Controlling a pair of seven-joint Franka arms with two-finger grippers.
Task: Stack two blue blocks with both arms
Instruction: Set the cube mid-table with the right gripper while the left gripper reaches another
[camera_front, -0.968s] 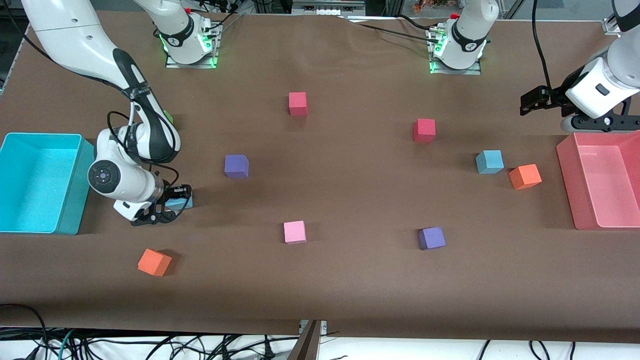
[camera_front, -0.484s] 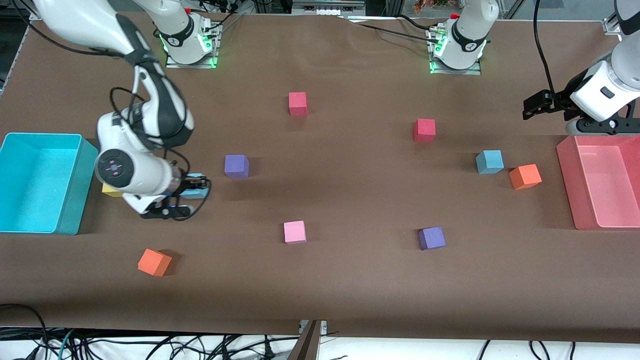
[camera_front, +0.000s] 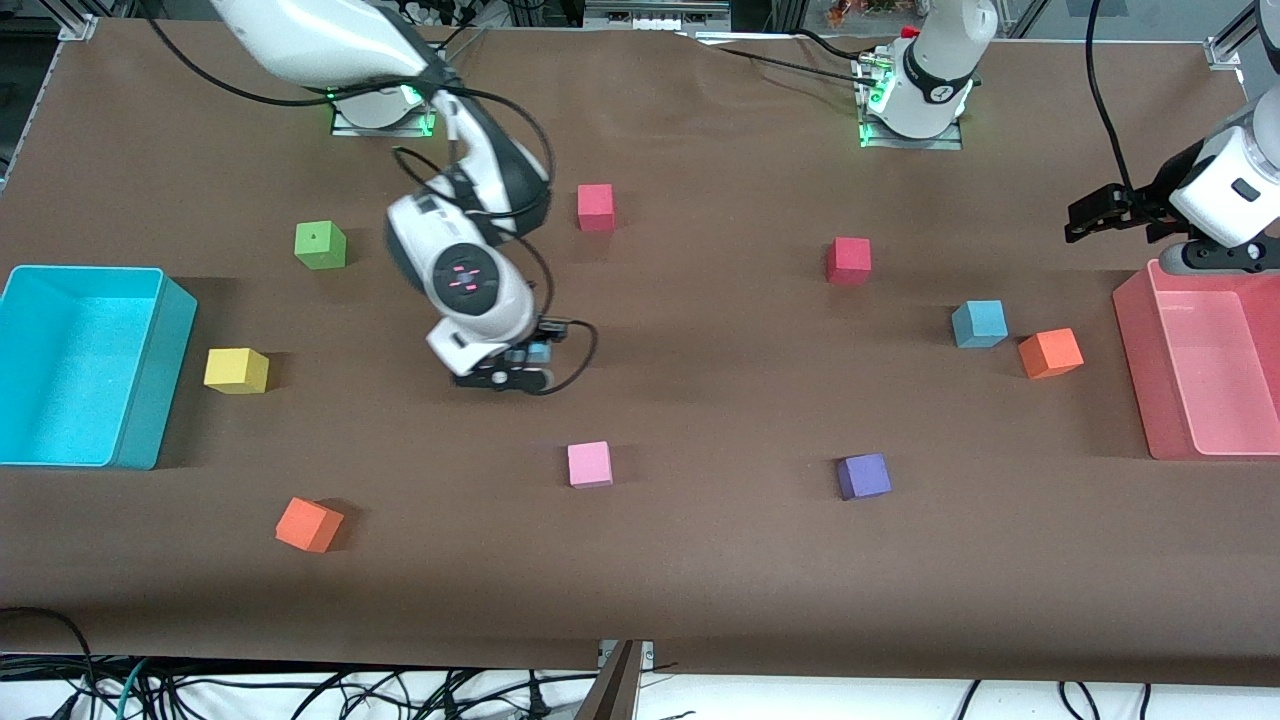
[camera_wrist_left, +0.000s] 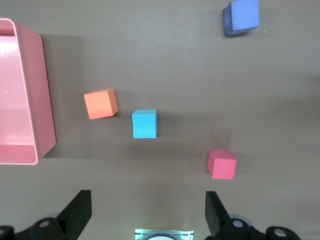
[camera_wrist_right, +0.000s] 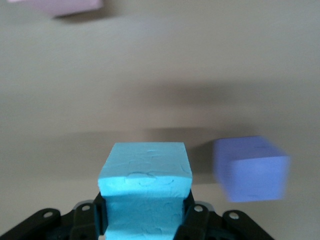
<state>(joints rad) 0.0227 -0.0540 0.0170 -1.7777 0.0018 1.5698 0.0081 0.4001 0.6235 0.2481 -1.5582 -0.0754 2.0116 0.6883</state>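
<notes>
A brown table (camera_front: 700, 560) carries scattered foam cubes, with a cyan bin (camera_front: 150, 370) at the right arm's end and a pink bin (camera_front: 1135, 350) at the left arm's end. The right gripper (camera_front: 527, 362) is in the air over the middle of the table, fingers clamped on one blue block (camera_wrist_right: 146, 185), a purple cube (camera_wrist_right: 252, 167) below it. The other blue block (camera_front: 979, 323) sits on the table near the pink bin, just beside an orange cube (camera_front: 1050, 353). The left gripper (camera_front: 1095, 212) waits over the table by the pink bin's corner, fingers spread wide and empty. The pick-up looks done; carrying across and setting the held block on top of the other remains.
</notes>
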